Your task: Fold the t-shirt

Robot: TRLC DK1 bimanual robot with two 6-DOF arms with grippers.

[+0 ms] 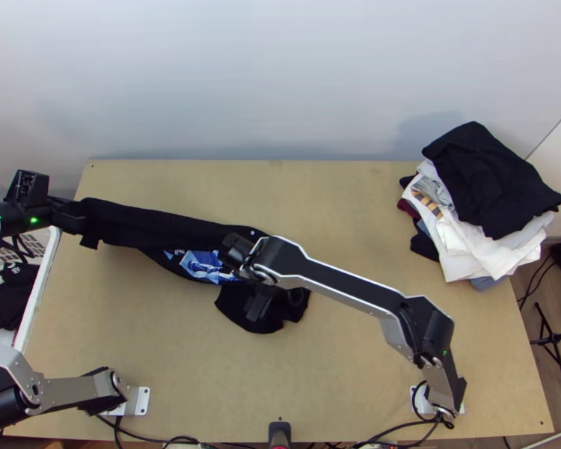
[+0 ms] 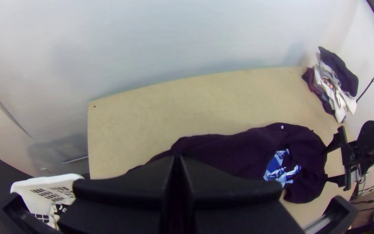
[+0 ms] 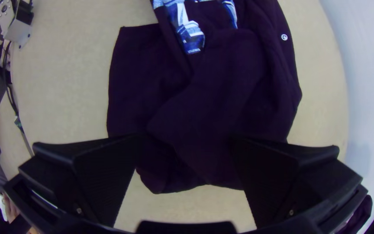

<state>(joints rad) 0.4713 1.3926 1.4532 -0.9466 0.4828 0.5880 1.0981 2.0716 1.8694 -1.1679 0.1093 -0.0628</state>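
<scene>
One black t-shirt (image 1: 157, 224), lying lengthwise over the left and middle of the wooden table (image 1: 355, 198), narrow and bunched towards the left, wider and crumpled at the other end. Blue print (image 1: 204, 266) partly showing among the folds; small pale round mark (image 3: 284, 37) near one edge.

Handling: soft, limp, probably light to lift (though a long hanging length may drag). Neither slippery nor fragile, by the look of it; the likelier trouble is a pinch that takes one layer and leaves its neighbour. Best hold: a hem corner or the straight-edged flap (image 3: 128, 73) (a sleeve, perhaps), which would let the cloth be drawn flat before folding.

Left gripper (image 1: 78, 218): jaws closed, the t-shirt's far left end nipped between them, raised at the table's left side. Its arm bends out past the top view's left edge and comes back in higher up, wrist pointing inward.

Right gripper (image 3: 187, 149): jaws wide apart, nothing gripped, over the crumpled end. Its arm (image 1: 340, 288) stretches across from the right base, elbow bent, gripper angled down to the cloth.

Also listed: one pile of clothes (image 1: 460, 232) at the table's right; one white basket (image 2: 44, 181) beyond the left edge.
</scene>
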